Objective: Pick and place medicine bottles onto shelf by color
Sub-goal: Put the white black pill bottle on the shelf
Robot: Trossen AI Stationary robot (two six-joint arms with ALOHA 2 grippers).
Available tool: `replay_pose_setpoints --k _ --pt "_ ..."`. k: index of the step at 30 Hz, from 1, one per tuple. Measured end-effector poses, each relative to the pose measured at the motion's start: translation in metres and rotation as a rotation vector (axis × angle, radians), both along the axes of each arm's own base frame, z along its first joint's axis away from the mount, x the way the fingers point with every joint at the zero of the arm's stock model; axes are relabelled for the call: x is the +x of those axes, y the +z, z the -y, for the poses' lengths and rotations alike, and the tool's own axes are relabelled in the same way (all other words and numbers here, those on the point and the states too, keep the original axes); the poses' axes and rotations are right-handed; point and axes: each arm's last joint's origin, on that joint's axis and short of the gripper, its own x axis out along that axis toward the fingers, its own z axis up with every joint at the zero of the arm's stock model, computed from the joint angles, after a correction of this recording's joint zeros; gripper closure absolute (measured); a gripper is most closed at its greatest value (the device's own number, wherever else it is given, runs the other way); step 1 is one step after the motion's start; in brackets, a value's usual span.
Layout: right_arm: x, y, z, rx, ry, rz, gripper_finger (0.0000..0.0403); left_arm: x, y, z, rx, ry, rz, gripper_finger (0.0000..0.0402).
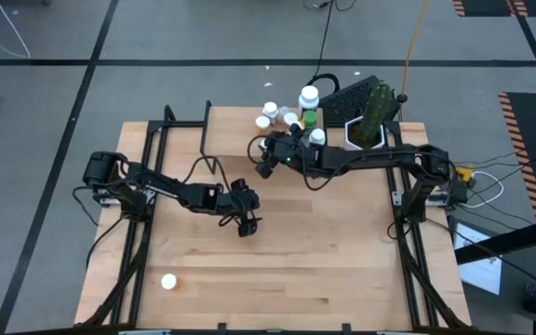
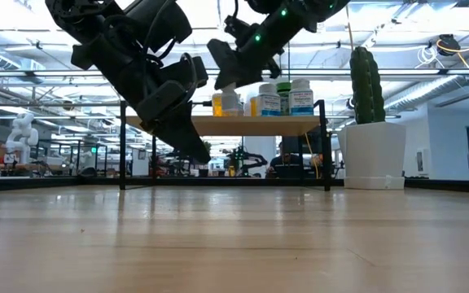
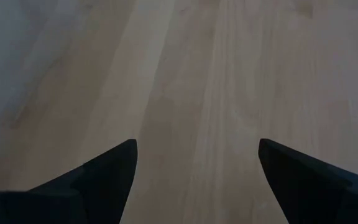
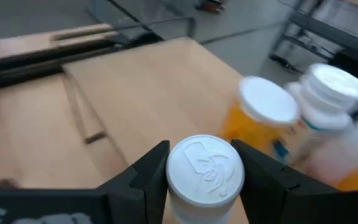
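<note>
My right gripper point(image 4: 205, 177) is shut on a white-capped medicine bottle point(image 4: 205, 167) and holds it in the air over the middle of the shelf point(image 2: 251, 124). Its body is mostly hidden by the fingers. On the shelf stand several orange and white bottles point(image 4: 328, 93) and a green one point(image 2: 283, 94), each on its base. My left gripper point(image 1: 247, 223) hangs open just over the bare tabletop mid-table, with nothing between its fingers. One more white bottle point(image 1: 168, 281) stands alone near the table's front left. My right gripper pinches the bottle between its two fingers at the sides of the cap point(image 4: 174, 171). The fingers point(image 4: 148, 174) come nearly level, slanting slightly down, from the table's right. The bottle stands upright, cap up, lifted clear of the shelf board.
A cactus in a white planter point(image 2: 373, 155) stands just right of the shelf at the table's far edge. A black wire stand point(image 1: 203, 130) sits left of the shelf. Black frame rails point(image 1: 147, 177) run along both table sides. Bare wood point(image 1: 324, 251) fills the middle and front.
</note>
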Motion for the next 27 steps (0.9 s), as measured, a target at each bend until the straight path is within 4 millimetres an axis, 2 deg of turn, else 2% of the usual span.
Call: replay_pose_setpoints --k 9,18,27 --pt "-0.001 -0.002 0.014 0.039 -0.068 0.05 0.025 0.0 0.0 0.0 -0.004 0.004 0.0 0.0064" --pt "-0.006 -0.015 0.025 0.101 -0.025 0.086 0.0247 0.0 0.0 0.0 -0.004 0.004 -0.001 0.0064" --pt "-0.005 -0.013 0.024 0.07 0.001 0.118 0.0191 0.0 0.0 0.0 -0.011 0.012 -0.001 0.0064"
